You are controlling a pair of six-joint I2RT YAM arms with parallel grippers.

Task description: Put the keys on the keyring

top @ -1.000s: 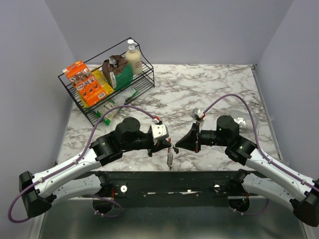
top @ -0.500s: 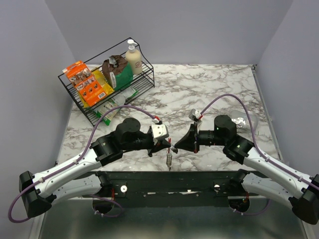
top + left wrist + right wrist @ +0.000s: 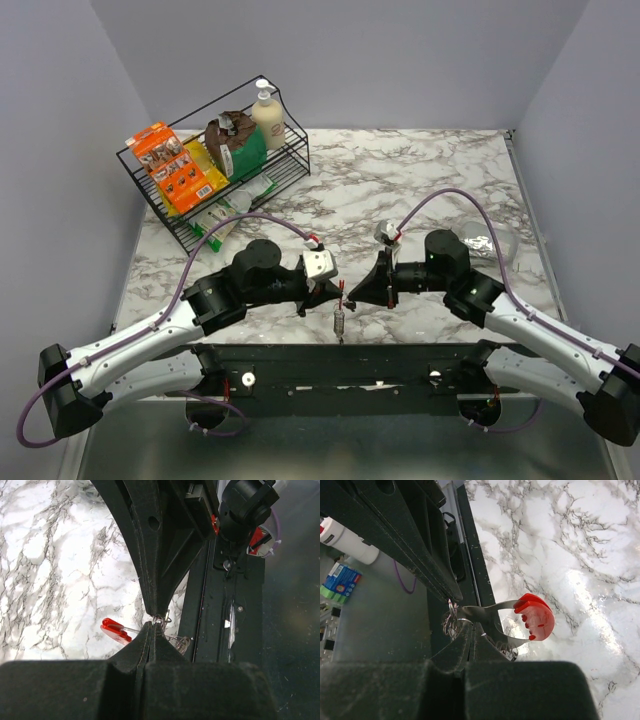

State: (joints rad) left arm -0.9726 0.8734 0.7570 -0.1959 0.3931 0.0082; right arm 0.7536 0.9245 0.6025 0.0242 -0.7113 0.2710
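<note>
The left gripper [image 3: 332, 290] and the right gripper [image 3: 352, 292] meet tip to tip above the near edge of the marble bench [image 3: 430, 180], just past the dark base rail. Both sets of jaws are clenched flat, with no gap between the fingers. The keyring [image 3: 341, 318] hangs in the air between the two tips, off the bench, its silvery chain dangling straight down in the top view. The left jaws pinch it at a thin wire loop [image 3: 451, 614], and its red clip [image 3: 535, 617] sticks out sideways on a silvery curved piece of metal. The right jaws press against the same loop from the opposite side. Whether they grasp the loop, or a small piece of their own, cannot be told from either wrist view. The keys are too small to pick out in any view. A black wire basket [image 3: 300, 152] of groceries stands at the far left of the bench, well apart from both arms.
</note>
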